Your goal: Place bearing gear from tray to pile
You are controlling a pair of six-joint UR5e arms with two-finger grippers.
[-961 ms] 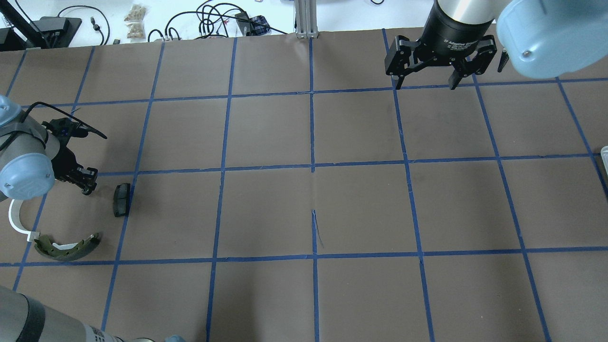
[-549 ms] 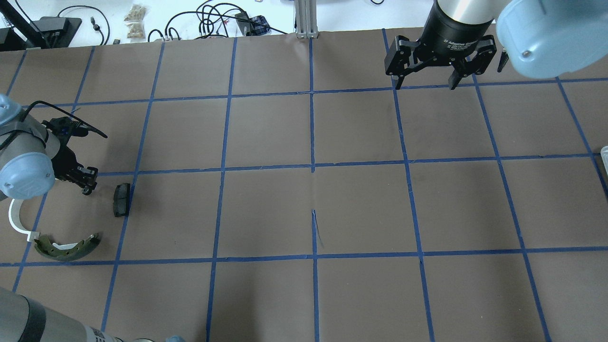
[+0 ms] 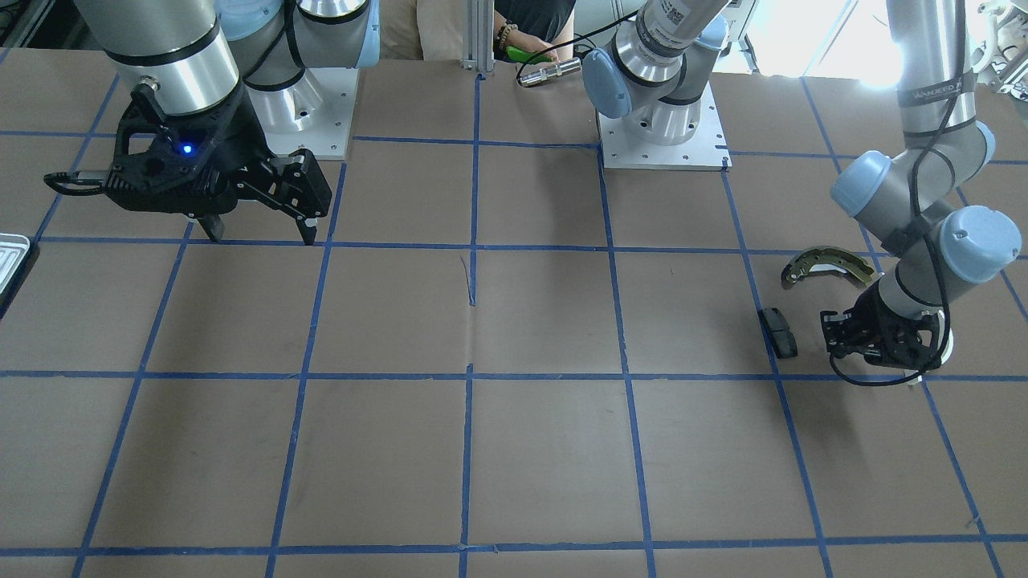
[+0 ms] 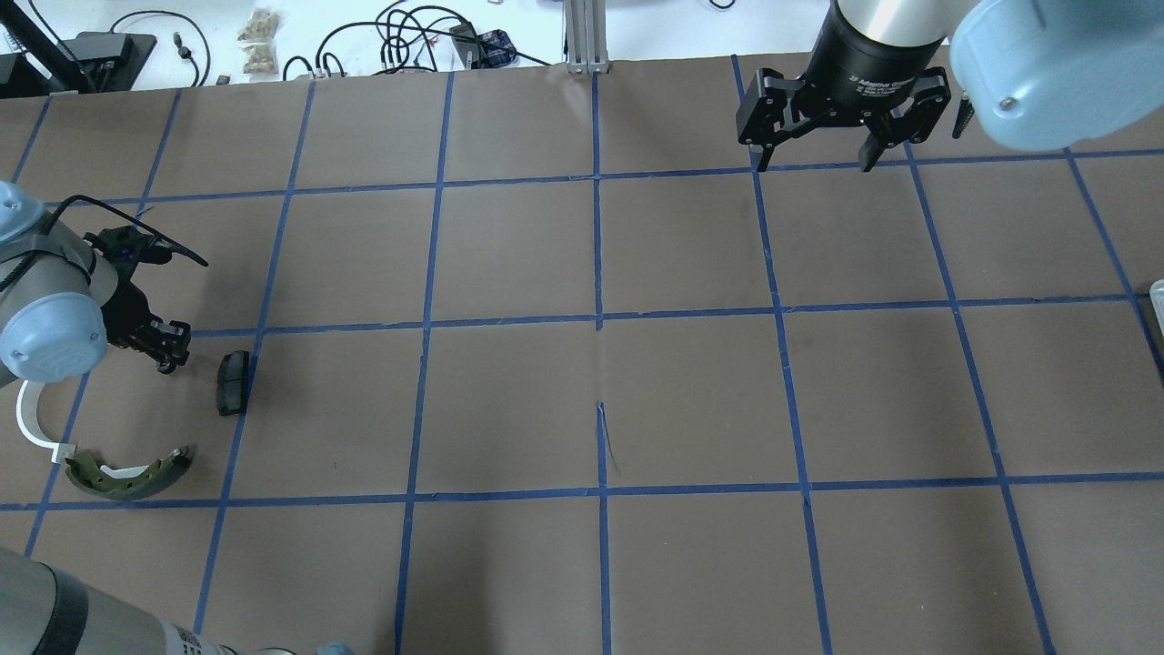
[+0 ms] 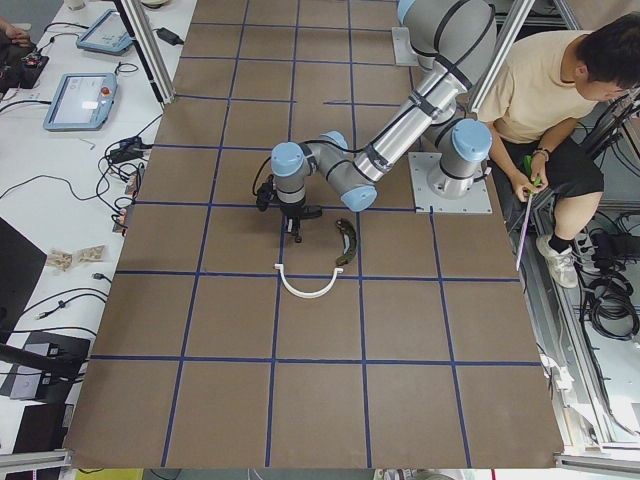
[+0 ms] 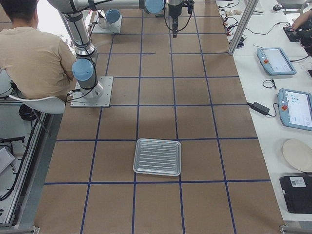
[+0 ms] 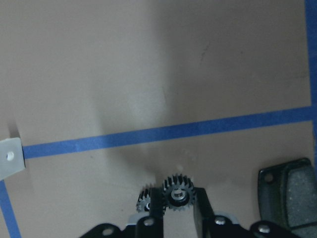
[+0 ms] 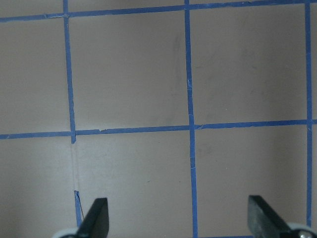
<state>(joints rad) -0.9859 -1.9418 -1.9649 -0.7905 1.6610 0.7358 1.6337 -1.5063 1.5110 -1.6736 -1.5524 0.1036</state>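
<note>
My left gripper is shut on the bearing gear, a small black toothed wheel with a silver centre, held low over the brown table. The gripper is just left of the flat black pad of the pile. That pad also shows in the left wrist view. The curved brass-grey shoe and the white arc lie nearer the robot. The ridged tray lies at the table's far right end with nothing showing in it. My right gripper is open and empty, high over the far right.
Blue tape lines grid the brown table. Cables and boxes lie beyond the far edge. A seated person is beside the robot bases. The tray's edge shows at the left border of the front-facing view.
</note>
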